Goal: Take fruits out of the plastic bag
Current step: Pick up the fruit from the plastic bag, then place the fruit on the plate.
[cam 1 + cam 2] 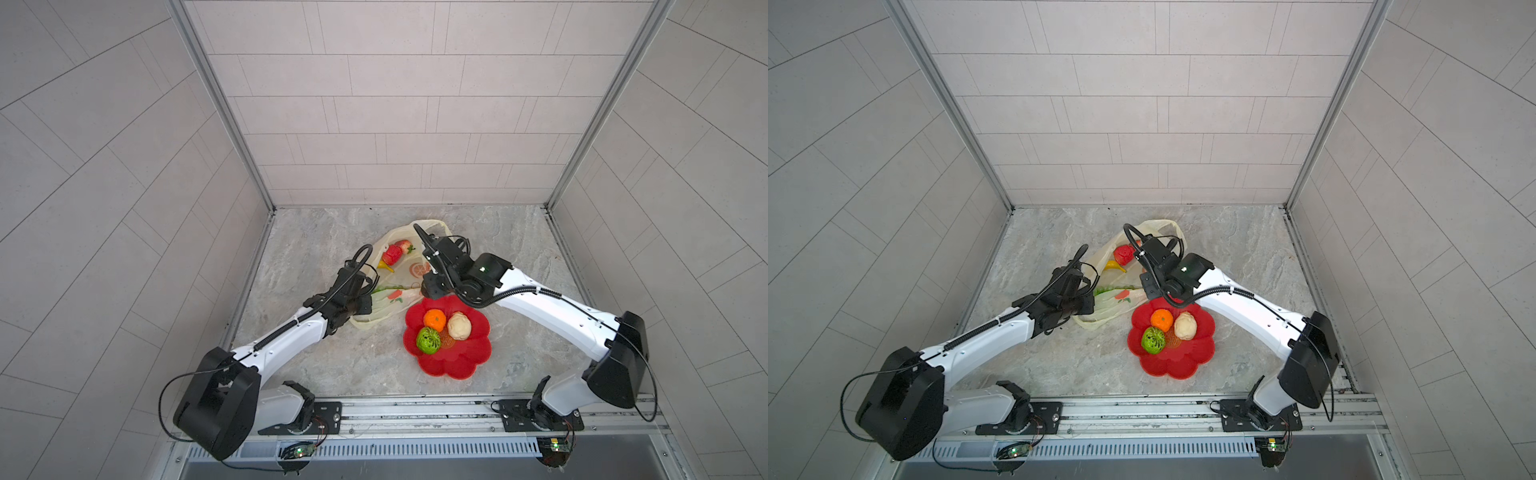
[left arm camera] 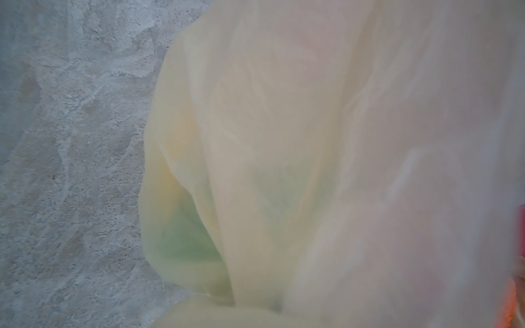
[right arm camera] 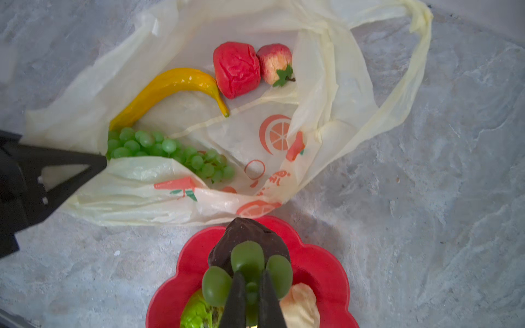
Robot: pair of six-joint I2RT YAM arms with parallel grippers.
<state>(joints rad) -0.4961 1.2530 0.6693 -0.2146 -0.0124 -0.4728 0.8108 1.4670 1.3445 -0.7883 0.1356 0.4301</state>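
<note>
Your left fingers (image 3: pixel 96 164) are pinched shut on a fold at the left edge of the plastic bag (image 3: pixel 326 85). The film hangs right over that wrist camera, so most of what you get there is blurry yellow.

Inside the open bag, the grapes (image 3: pixel 159 150) sit just beside those fingertips. The banana (image 3: pixel 173 85) touches them at one end. Behind it, toward the back wall, the red fruit (image 3: pixel 237 69) and the strawberry (image 3: pixel 277 62) are pressed together.

Your right fingers (image 3: pixel 237 301) are clamped on the green stalk of the dark mangosteen (image 3: pixel 247 235), which hangs over the plate (image 3: pixel 321 269) at the rim nearest the bag. On the plate, in a top view, are the green ball (image 1: pixel 428 340), the orange (image 1: pixel 434 318) and the cream bulb (image 1: pixel 459 326), all bunched together.

The bag's printed edge lies right at the plate rim, and I can't tell if they touch. Right of the bag and plate the worktop (image 1: pixel 519 249) is bare up to the side wall. One bag handle loops out toward the back wall.
</note>
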